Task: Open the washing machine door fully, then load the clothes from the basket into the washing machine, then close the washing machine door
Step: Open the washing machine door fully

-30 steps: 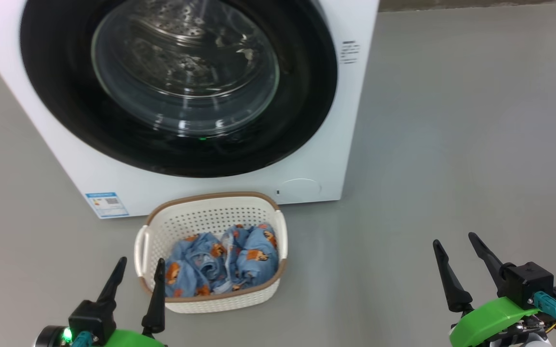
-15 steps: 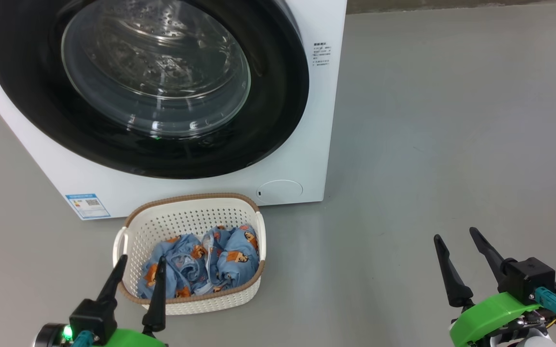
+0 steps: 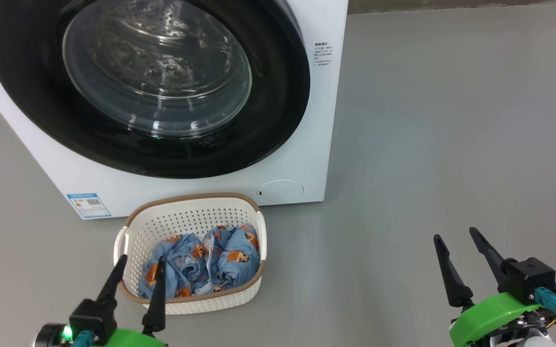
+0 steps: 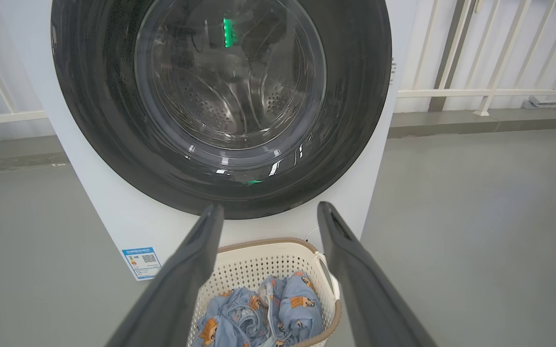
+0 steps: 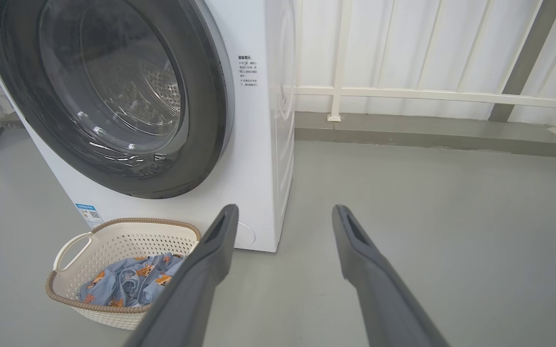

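The white washing machine (image 3: 323, 120) stands ahead and to the left. Its door (image 3: 278, 96), with a black rim and clear glass, is shut against the front. The steel drum shows through the glass. The cream basket (image 3: 191, 218) sits on the floor just in front of the machine. It holds light blue clothes (image 3: 205, 262) with orange bears. My left gripper (image 3: 142, 258) is open at the basket's near left edge, holding nothing; the left wrist view shows the same gripper (image 4: 269, 206) above the clothes (image 4: 278, 313). My right gripper (image 3: 454, 233) is open over bare floor, far right of the basket (image 5: 128, 241).
Grey floor (image 3: 451, 144) stretches to the right of the machine. A white railing (image 5: 403, 91) and a low kerb run behind it. A blue sticker (image 3: 88, 205) and a round cap (image 3: 281, 189) mark the machine's lower front.
The head camera turned, so the machine and basket sit further left in the picture than a second ago. Both grippers stay open and in the same places in the head picture.
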{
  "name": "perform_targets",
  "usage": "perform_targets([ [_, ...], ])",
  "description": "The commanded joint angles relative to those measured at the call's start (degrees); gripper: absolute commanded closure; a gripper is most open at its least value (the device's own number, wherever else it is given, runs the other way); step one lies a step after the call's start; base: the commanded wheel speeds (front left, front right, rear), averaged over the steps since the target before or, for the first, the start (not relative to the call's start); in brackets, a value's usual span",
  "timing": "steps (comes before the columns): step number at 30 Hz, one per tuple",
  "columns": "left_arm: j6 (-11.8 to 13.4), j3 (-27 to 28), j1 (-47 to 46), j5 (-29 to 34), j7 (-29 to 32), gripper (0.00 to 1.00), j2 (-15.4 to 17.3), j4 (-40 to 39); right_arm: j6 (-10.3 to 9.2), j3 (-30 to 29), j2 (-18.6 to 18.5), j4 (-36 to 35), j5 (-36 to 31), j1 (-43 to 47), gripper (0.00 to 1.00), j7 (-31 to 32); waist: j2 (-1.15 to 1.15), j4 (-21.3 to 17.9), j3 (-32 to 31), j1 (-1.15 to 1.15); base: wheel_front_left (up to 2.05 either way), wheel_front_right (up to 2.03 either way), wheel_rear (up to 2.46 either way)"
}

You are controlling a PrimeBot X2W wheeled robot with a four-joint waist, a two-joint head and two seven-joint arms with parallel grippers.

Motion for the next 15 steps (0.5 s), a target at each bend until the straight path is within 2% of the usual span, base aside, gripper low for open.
perform_targets([
  [1,0.2,1.8,-2.0,0.4,-0.5,0.0,1.0,-1.4,-0.06,1.0,-0.3,-1.7,0.3,-1.6,0.0,-0.6,0.0,0.1,0.0,0.0,0.0,0.0,0.0],
  [5,0.3,1.8,-2.1,0.6,-0.5,0.0,1.0,-1.3,-0.06,0.9,-0.3,-1.7,0.3,-1.6,0.0,-0.6,0.0,0.1,0.1,0.0,0.0,0.0,0.0],
  [6,0.3,1.8,-2.1,0.6,-0.5,0.0,1.1,-1.2,-0.06,0.9,-0.3,-1.7,0.3,-1.6,0.1,-0.6,0.0,0.2,0.1,0.0,0.0,0.0,0.0],
  [7,0.3,1.8,-2.1,0.7,-0.5,0.0,1.1,-1.1,-0.06,0.9,-0.3,-1.8,0.5,-1.6,0.82,-0.8,0.0,0.2,0.1,0.0,0.0,0.0,0.0],
  [8,0.3,1.8,-2.1,0.7,-0.5,0.0,1.1,-1.1,-0.06,0.9,-0.2,-1.8,0.6,-1.6,1.0,-0.9,0.0,0.2,0.1,0.0,0.0,0.0,0.0],
  [15,0.3,2.2,-2.3,0.2,-0.5,0.0,1.0,-1.3,-0.06,0.7,-0.2,-1.9,1.1,-1.9,1.0,-1.0,0.0,0.2,0.4,0.0,0.0,0.0,0.0],
])
